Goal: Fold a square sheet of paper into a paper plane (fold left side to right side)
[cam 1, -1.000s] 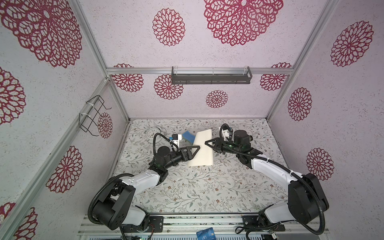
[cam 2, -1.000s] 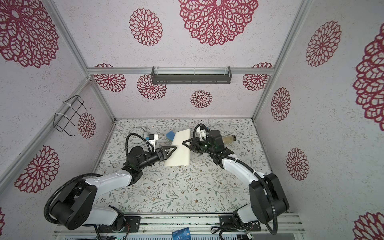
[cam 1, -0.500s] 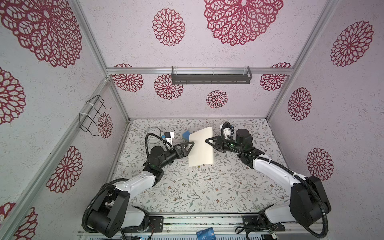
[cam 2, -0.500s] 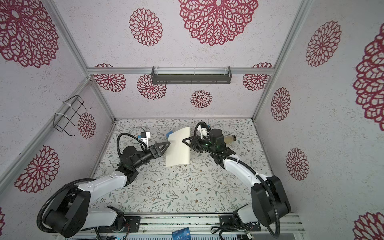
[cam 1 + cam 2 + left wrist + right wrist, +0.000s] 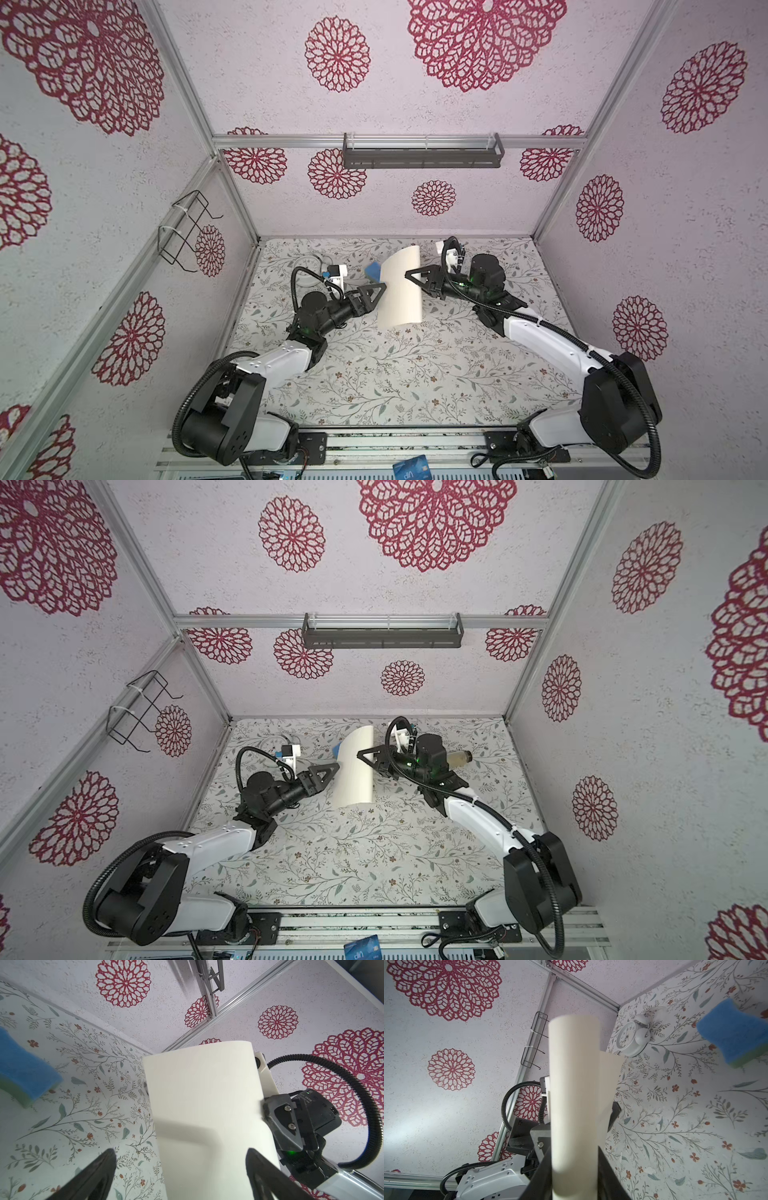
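Right wrist view, right hand (image 5: pixel 574 1159) clamped on square sheet of paper (image 5: pixel 574 1084), long axis seemingly near-to-far, left hand (image 5: pixel 378 295) apart.

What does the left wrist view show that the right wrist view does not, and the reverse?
Left wrist only: the right arm's wrist with a green light, and the dark wall shelf. Right wrist only: a white alarm clock and a wire rack. Both: the curled square sheet of paper, the blue sponge, the floral tabletop.
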You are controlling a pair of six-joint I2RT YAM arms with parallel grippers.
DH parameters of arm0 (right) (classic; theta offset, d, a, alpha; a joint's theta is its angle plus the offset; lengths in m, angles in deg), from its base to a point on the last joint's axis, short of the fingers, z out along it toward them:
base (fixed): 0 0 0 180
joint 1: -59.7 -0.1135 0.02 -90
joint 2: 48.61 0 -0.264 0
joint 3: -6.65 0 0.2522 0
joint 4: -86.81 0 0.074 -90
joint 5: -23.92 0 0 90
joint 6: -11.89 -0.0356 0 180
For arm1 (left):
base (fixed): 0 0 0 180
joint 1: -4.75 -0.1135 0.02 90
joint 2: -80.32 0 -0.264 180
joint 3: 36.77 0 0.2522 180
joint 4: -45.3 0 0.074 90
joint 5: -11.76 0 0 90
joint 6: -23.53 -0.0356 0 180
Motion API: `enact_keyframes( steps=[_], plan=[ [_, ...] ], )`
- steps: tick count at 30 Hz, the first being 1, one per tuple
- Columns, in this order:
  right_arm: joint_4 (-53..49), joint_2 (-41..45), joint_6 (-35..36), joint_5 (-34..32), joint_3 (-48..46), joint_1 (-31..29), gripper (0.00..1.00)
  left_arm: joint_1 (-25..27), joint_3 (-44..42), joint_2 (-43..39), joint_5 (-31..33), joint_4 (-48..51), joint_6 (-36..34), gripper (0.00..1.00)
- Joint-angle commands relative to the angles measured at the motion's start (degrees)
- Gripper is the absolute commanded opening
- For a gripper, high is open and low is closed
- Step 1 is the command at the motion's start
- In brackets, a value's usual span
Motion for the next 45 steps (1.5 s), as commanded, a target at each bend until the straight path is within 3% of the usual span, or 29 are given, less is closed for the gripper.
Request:
enact_keyframes(
  steps=[1,4,10,16,21,24,26,30,33,36,39,45],
  plan=[
    [4.71,0.39,-1.23,1.10,0.86,-0.13,0.31,-0.54,1.42,2.39,-4.14,-8.77,4.26,0.99],
    [4.39,-1.14,0.10,0.75,-0.05,0.12,0.31,-0.59,1.79,4.24,-6.57,-14.36,7.90,0.97],
    [4.38,-2.84,1.51,0.88,-2.42,1.82,0.31,-0.71,1.81,4.59,-7.80,-13.36,7.42,0.57],
    [3.38,-1.98,2.66,0.89,-4.26,3.14,0.30,-0.84,1.12,4.15,-7.55,-9.90,5.37,0.52],
    [2.48,-1.15,3.34,0.91,-5.59,3.68,0.30,-0.84,0.98,4.39,-7.05,-8.28,4.95,0.38],
    [0.76,-0.10,4.54,0.74,-6.63,3.99,0.30,-0.84,1.08,4.40,-6.85,-6.42,4.46,0.18],
    [-1.78,1.13,6.05,0.19,-7.56,4.42,0.38,-0.83,1.32,4.18,-6.53,-4.16,3.90,0.00],
    [-18.42,5.35,13.76,-7.90,-8.61,6.98,0.68,-0.78,1.05,2.05,-4.06,6.78,0.61,0.00],
    [-28.52,7.95,18.42,-15.58,-9.53,9.20,0.72,-0.24,1.43,-0.25,-0.26,20.49,-3.94,0.00],
    [-35.04,8.94,24.50,-19.22,-9.15,9.40,0.71,0.40,1.79,-0.65,2.19,30.17,-7.30,0.00],
    [-37.36,7.49,28.38,-17.95,-9.39,9.08,0.66,1.88,4.50,-0.76,7.89,43.48,-13.08,0.00],
    [-35.29,1.54,30.11,-15.44,-10.07,2.77,0.46,5.48,6.05,-0.86,19.30,55.49,-17.91,0.00]
  ],
)
